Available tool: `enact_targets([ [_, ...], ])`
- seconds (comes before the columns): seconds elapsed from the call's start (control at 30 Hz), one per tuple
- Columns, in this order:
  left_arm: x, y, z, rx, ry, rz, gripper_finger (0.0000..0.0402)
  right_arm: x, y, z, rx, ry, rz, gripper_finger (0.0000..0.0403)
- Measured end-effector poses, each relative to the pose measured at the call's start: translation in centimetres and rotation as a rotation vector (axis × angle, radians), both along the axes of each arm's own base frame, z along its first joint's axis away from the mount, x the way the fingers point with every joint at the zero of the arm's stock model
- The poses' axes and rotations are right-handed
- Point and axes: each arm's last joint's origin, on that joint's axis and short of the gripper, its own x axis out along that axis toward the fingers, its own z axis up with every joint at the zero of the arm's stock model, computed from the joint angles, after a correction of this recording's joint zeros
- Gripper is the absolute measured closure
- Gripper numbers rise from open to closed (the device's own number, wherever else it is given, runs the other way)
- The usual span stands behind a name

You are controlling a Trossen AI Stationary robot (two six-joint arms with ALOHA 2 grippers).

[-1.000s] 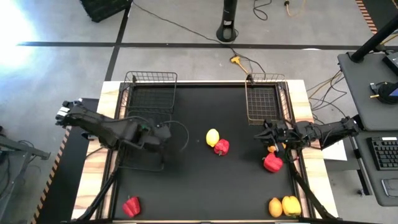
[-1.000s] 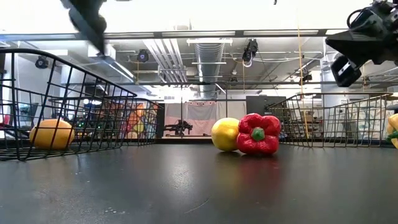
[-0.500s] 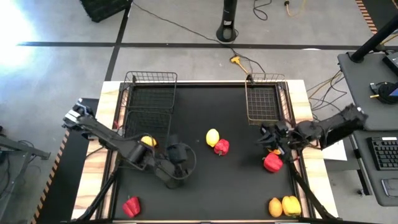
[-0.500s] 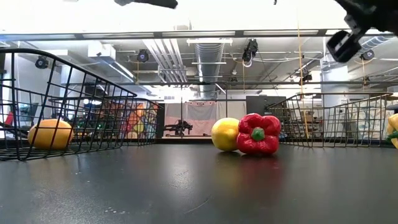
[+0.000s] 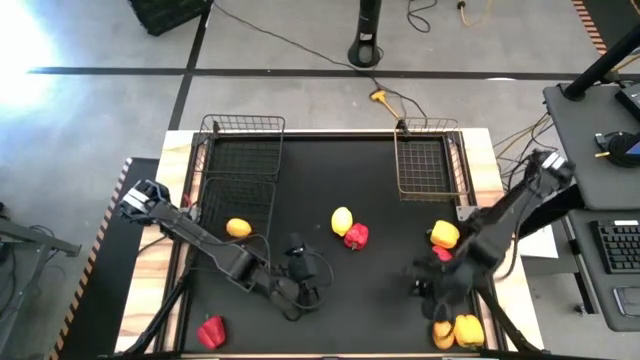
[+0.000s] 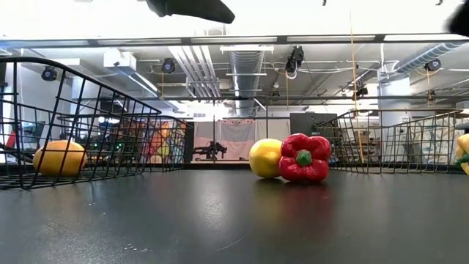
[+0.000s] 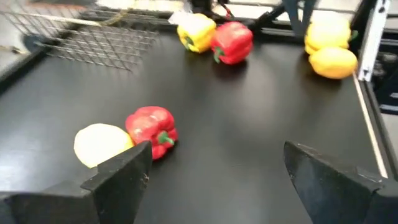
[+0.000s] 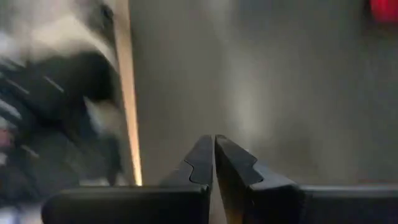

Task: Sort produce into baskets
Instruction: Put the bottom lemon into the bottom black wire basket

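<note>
Left end effector [image 7: 211, 171] gapes wide and empty; only its wrist view shows right end effector [image 8: 214, 155] pinched closed

Overall light: bright, even, from overhead.
Glare: blown-out white patch on floor [image 5: 25, 40], high view; washed-out ceiling, low view.
Counter [image 6: 234, 220]: soft sheen, faint reflections under produce.
Blur: right wrist view heavily smeared; left wrist view slightly soft.

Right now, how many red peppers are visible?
3. A red pepper mid-table beside a yellow oval; a second red pepper in the high view's lower-left table corner; a third red pepper at right beside a yellow pepper, mostly covered from above. Others may be hidden.
</note>
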Motion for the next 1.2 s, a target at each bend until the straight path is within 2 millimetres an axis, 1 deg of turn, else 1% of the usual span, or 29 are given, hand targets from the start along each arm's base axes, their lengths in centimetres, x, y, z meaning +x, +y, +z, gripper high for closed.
enact_targets([
  [0.07, -0.4, -0.4, 0.0, 0.033, -0.015, 0.027, 0.0057, 0.0, 1.8, 0.0, -0.041, 0.173, -0.002, 0.039],
  [0.13, -0.7, -0.8, 0.0, 0.052, -0.03, 0.041, 0.0057, 0.3, 3.8, 0.5, -0.039, 0.265, 0.013, 0.039],
  [0.2, -0.9, -1.2, 0.1, 0.054, -0.044, 0.041, 0.0057, 0.4, 5.4, 0.7, -0.046, 0.349, 0.014, 0.039],
  [0.3, -1.3, -1.7, 0.0, 0.061, -0.051, 0.034, 0.0057, 1.1, 7.8, 0.3, -0.021, 0.456, 0.01, 0.0378],
  [0.4, -1.8, -2.4, 0.0, 0.083, -0.074, 0.053, 0.0057, 1.6, 9.8, -0.2, 0.016, 0.538, 0.016, 0.0344],
  [0.5, -2.2, -2.9, 0.1, 0.106, -0.103, 0.086, 0.0057, 2.1, 11.1, -1.1, 0.015, 0.626, 0.02, 0.0292],
  [0.6, -2.6, -3.4, 0.2, 0.112, -0.127, 0.101, 0.0057, 2.4, 11.8, -1.8, -0.003, 0.693, 0.019, 0.0235],
  [0.77, -3.0, -4.0, 0.1, 0.09, -0.141, 0.088, 0.0057, 2.5, 12.5, -3.3, -0.046, 0.724, 0.022, 0.0146],
  [0.87, -3.1, -4.2, 0.1, 0.089, -0.142, 0.085, 0.0057, 2.4, 12.5, -3.6, -0.067, 0.738, 0.038, 0.0098],
  [0.97, -3.1, -4.1, 0.0, 0.106, -0.151, 0.108, 0.0057, 2.2, 12.1, -3.7, -0.109, 0.766, 0.036, 0.0055],
  [1.07, -3.2, -3.9, -0.2, 0.121, -0.156, 0.127, 0.0057, 1.9, 11.7, -3.7, -0.159, 0.782, 0.063, 0.0022],
  [1.2, -3.3, -3.8, -0.5, 0.128, -0.165, 0.151, 0.0057, 1.5, 11.7, -4.2, -0.21, 0.79, 0.119, 0.0005],
])
